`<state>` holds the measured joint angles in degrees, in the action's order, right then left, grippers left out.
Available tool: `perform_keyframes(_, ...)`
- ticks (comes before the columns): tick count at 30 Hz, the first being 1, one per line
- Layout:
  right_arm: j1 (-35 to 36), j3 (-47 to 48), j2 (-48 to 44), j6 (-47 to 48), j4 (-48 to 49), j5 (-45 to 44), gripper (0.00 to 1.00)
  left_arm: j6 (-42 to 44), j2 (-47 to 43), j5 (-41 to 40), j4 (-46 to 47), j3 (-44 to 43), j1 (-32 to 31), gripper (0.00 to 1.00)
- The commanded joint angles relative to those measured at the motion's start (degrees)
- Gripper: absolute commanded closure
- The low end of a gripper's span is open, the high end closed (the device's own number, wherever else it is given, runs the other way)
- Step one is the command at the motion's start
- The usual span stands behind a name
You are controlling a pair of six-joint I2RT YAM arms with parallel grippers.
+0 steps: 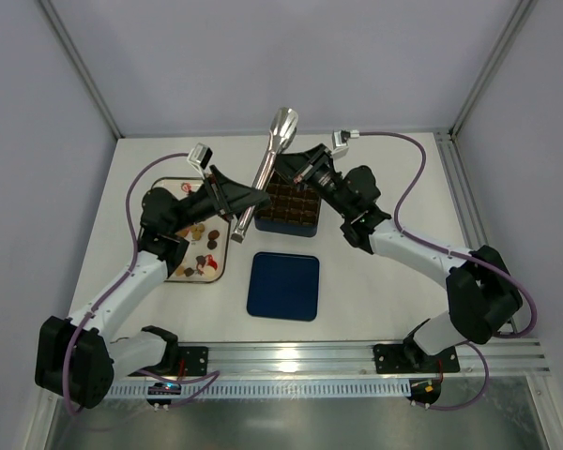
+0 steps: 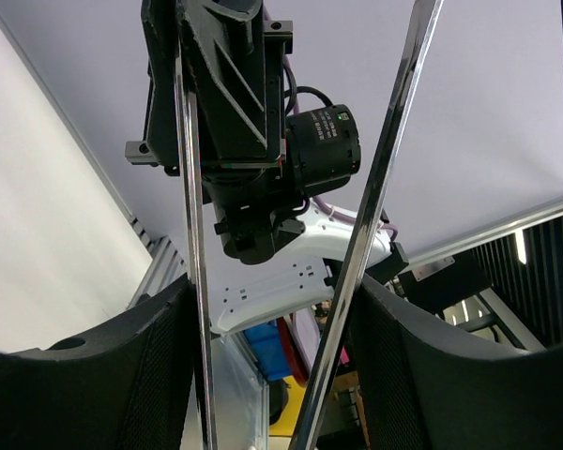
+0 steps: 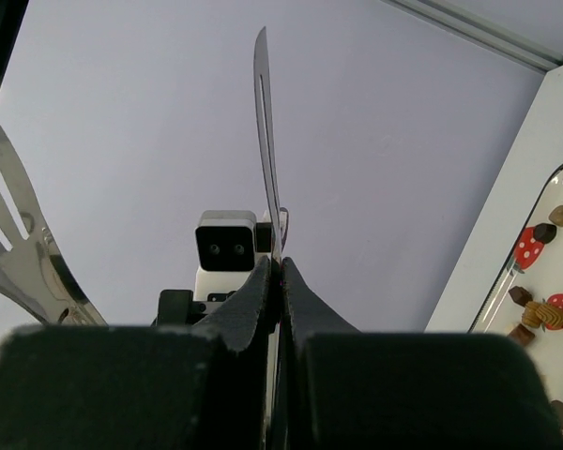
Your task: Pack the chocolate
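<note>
Several small brown and tan chocolate pieces (image 1: pixel 199 236) lie on a white tray (image 1: pixel 161 197) with red strawberry prints at the left; some show in the right wrist view (image 3: pixel 542 311). Metal tongs (image 1: pixel 267 159) are held in the air between both grippers, above the tray's right edge and the box. My left gripper (image 1: pixel 251 199) grips the tongs near their hinge end, with both metal arms (image 2: pixel 192 234) running between its fingers (image 2: pixel 122 375). My right gripper (image 1: pixel 285 174) is shut on one thin blade (image 3: pixel 266 131) of the tongs.
A dark-blue box with a brown grid insert (image 1: pixel 291 208) stands at mid-table under the right gripper. Its flat blue lid (image 1: pixel 283 286) lies nearer the front. The enclosure walls and frame posts ring the table.
</note>
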<state>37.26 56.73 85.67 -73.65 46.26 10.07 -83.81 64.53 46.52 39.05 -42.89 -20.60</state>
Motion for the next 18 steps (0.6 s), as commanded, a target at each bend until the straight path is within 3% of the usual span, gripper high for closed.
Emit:
perform_keyframes(1, 0.6, -0.1, -1.0, 2.5, 3.5, -1.8, 0.92, 0.0, -0.3, -0.3, 3.1, -0.2, -0.2, 0.42)
perform_keyframes(5, 0.7, -1.3, -2.6, 3.9, 2.3, -2.9, 0.76, 0.8, -0.6, -0.2, 2.4, -0.4, -0.1, 0.47)
perform_keyframes(11, 0.7, -3.5, -7.7, 7.9, -2.3, -6.5, 0.61, 6.1, -2.0, -0.2, -4.7, -2.4, -0.1, 0.47)
perform_keyframes(18, 0.6, -7.2, -15.2, 11.9, -9.4, -12.2, 0.51, 10.9, -3.8, -0.7, -12.7, -5.0, -0.1, 0.47)
